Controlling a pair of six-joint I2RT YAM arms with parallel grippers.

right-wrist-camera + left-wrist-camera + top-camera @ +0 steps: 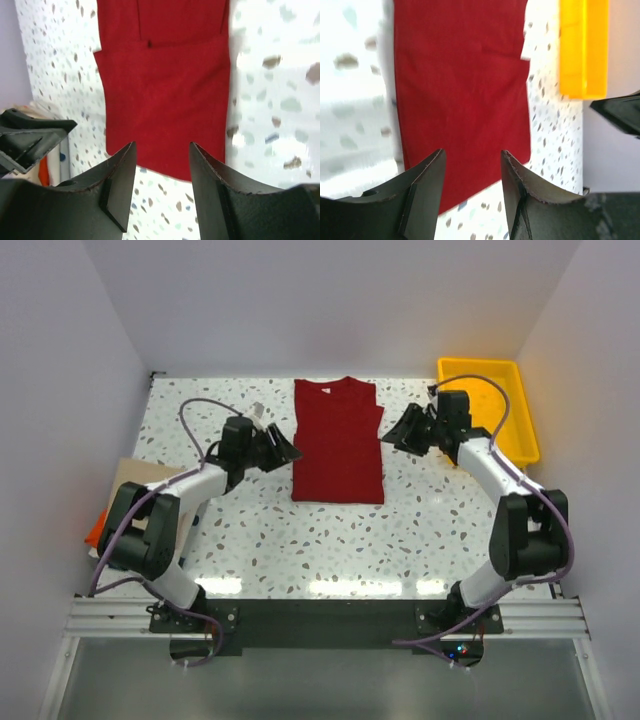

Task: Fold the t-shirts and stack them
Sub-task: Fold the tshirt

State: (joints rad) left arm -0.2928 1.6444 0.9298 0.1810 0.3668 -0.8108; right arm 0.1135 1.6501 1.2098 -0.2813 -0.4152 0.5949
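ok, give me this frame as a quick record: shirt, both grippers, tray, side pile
shirt: dark red t-shirt, flat at table centre, sleeves folded in, collar at far end
left gripper: open, nothing between the fingers, at the shirt's left edge; contact unclear
right gripper: open, nothing between the fingers, at the shirt's right edge; contact unclear
tray: yellow tray, far right corner, nothing visible inside
side pile: tan and orange cloth at the table's left edge, partly hidden by the left arm
table: white speckled top

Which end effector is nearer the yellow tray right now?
Right. The right end effector hovers between the dark red t-shirt and the yellow tray; the left end effector is on the t-shirt's opposite side, farther from the tray.
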